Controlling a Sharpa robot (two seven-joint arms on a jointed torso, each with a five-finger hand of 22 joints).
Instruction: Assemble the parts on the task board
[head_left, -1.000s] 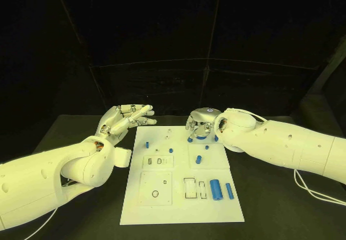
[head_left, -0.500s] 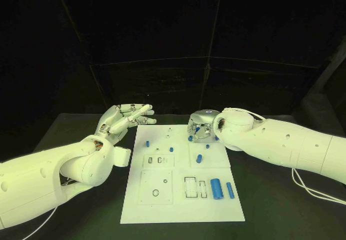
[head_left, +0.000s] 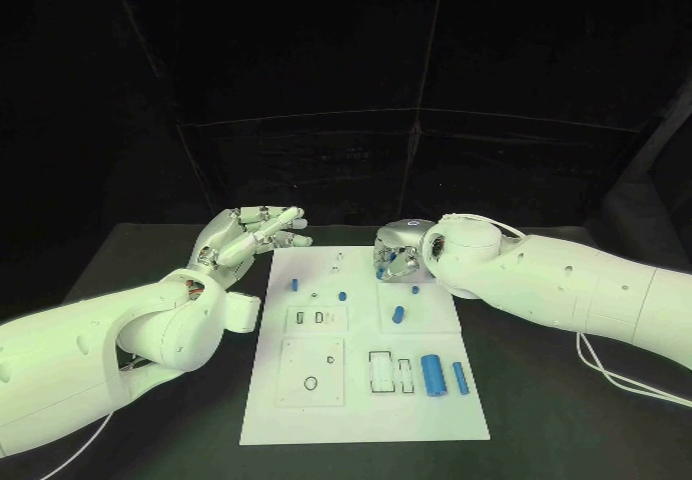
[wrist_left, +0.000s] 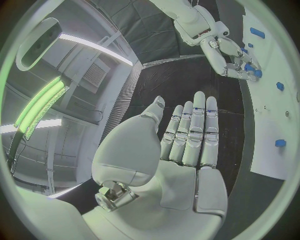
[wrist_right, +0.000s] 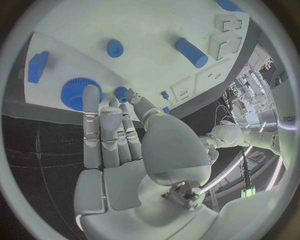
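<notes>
The right hand (head_left: 397, 256) has sunk lower over the far end of the task board (head_left: 364, 420), fingers apart and touching a blue gear (wrist_right: 78, 93) without gripping it, suggesting a pickup, while the left hand (head_left: 253, 238) stays open beside the board.

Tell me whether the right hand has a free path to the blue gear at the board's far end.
Probably yes: the right hand hovers right at the blue gear, its fingers reaching over it, with nothing between them.
</notes>
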